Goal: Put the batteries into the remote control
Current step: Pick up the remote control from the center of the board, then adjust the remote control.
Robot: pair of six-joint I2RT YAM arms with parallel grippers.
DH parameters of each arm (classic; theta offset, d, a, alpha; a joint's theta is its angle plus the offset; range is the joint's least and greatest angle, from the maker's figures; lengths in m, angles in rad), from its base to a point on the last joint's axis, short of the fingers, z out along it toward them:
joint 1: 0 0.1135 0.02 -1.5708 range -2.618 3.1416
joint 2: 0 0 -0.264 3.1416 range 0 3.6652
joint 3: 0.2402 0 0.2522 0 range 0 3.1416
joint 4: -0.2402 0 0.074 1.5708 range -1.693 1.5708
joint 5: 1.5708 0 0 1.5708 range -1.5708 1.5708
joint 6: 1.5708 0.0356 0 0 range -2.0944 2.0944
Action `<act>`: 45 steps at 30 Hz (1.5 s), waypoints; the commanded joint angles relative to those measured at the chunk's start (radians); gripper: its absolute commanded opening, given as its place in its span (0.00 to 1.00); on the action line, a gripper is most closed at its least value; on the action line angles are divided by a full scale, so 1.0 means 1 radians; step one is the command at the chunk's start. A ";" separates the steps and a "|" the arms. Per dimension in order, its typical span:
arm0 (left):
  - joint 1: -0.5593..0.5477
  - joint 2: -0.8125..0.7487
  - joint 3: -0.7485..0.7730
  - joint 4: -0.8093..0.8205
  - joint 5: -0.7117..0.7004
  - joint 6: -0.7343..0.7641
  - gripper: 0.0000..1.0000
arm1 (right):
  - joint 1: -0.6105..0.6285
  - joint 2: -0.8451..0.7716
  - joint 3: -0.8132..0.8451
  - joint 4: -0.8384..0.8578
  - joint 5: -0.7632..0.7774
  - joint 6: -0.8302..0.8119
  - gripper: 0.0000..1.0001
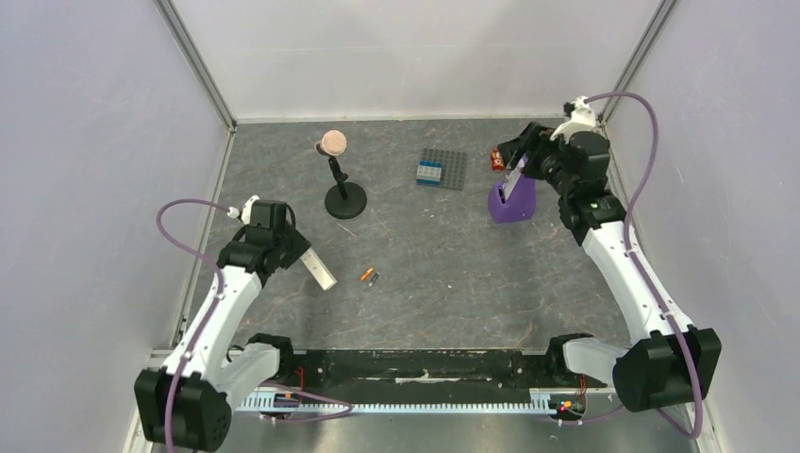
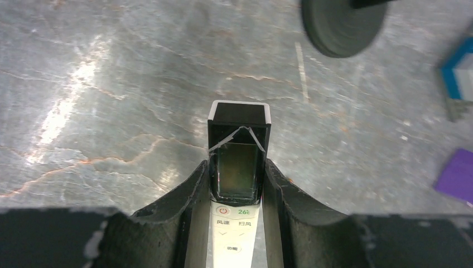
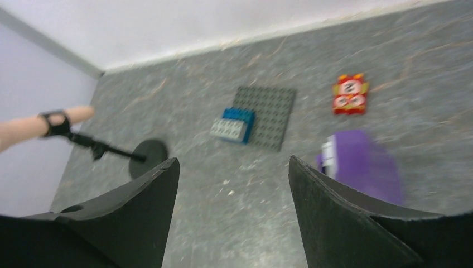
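The white remote control (image 1: pixel 320 269) is held slanted in the air over the left of the floor, its near end between my left gripper's (image 1: pixel 300 253) fingers. In the left wrist view my left gripper (image 2: pixel 237 167) is shut on the remote (image 2: pixel 239 139), with its dark display and buttons facing the camera. The two batteries, orange (image 1: pixel 366 274) and dark grey (image 1: pixel 374 278), lie side by side on the floor just right of the remote. My right gripper (image 1: pixel 517 162) is open and empty at the far right, over the purple stand; its jaws (image 3: pixel 233 162) stand wide apart.
A purple wedge stand (image 1: pixel 512 203) (image 3: pixel 362 164) sits under my right gripper. A black microphone stand (image 1: pixel 344 198) (image 3: pixel 146 157) (image 2: pixel 343 25), a grey baseplate with blue bricks (image 1: pixel 443 170) (image 3: pixel 268 114) and a red packet (image 1: pixel 496 159) (image 3: pixel 350 94) lie at the back.
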 commanded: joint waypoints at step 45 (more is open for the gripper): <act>-0.194 -0.069 0.189 1.028 1.020 -0.048 0.02 | 0.643 0.225 -0.176 1.007 -0.628 0.593 0.41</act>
